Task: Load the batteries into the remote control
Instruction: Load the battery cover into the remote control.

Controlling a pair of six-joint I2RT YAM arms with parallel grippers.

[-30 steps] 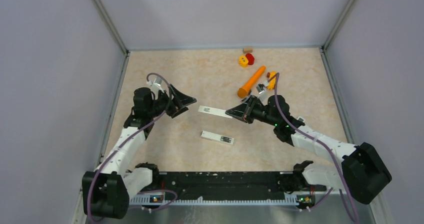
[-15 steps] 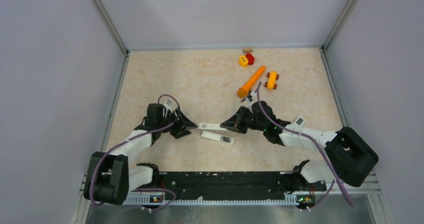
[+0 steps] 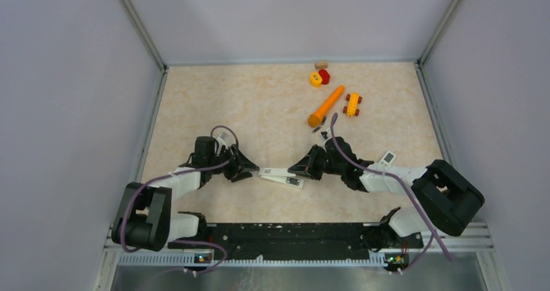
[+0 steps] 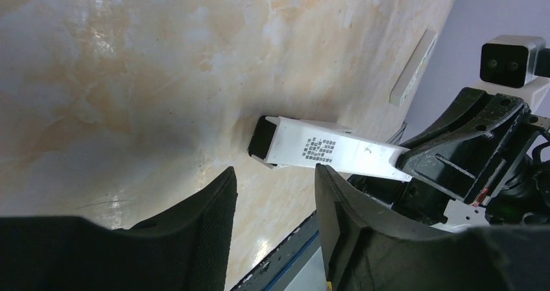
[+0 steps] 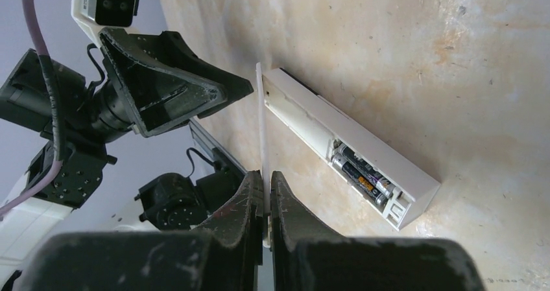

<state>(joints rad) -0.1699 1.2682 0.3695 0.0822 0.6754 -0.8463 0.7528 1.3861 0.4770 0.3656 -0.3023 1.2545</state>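
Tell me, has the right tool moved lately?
Yes: the right tool moved toward the near edge, away from the orange carrot, reaching the remote control.

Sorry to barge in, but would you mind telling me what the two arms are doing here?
The right gripper is shut on the thin white battery cover, holding it just beside the remote control lying on the table. The remote's compartment is open, with batteries seated inside. The left gripper, jaws apart, sits at the cover's free end without gripping it.
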